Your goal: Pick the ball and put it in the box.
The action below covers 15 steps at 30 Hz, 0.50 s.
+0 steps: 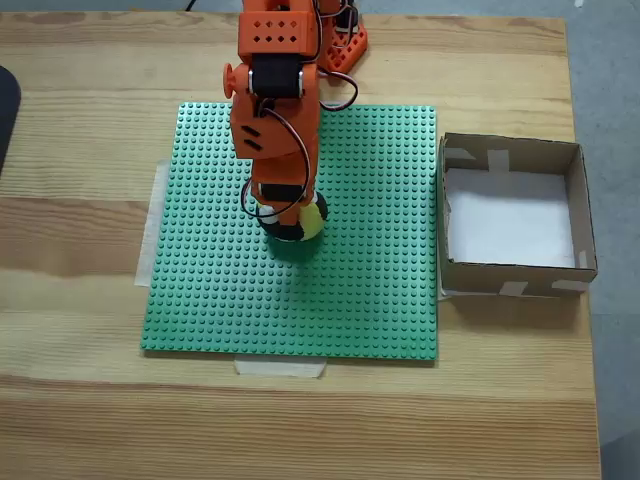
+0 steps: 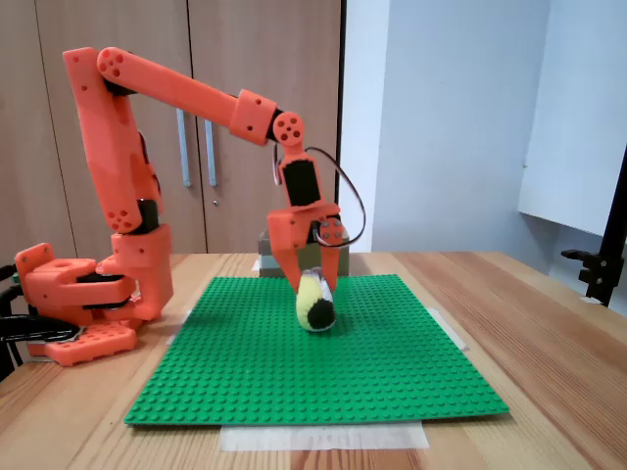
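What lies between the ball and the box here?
In a fixed view from above, only bare green studded baseplate lies between the ball, held in the gripper, and the box.

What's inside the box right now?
Only the white paper bottom shows inside the box. Its near wall hides a thin strip of floor. The ball sits on the green baseplate, in the pincer.

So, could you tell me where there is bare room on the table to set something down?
The green baseplate is free in front of and beside the ball, which the gripper holds near its middle. Bare wood lies along the table's front edge and left of the plate. The box crowds the right edge.
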{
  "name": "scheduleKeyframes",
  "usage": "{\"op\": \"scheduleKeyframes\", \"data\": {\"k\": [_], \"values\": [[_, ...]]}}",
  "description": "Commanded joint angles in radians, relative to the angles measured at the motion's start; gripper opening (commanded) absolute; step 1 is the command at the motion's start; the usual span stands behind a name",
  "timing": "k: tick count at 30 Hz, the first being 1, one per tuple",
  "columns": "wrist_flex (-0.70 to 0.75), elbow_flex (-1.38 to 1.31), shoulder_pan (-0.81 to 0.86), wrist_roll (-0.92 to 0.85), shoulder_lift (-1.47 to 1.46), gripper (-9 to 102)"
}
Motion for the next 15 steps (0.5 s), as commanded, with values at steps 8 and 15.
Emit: {"op": "scheduleKeyframes", "data": {"k": [8, 15], "values": [[0.078, -0.089, 0.025, -0.057, 0.017, -1], [0.184, -0.219, 0.038, -0.092, 0.017, -1]]}}
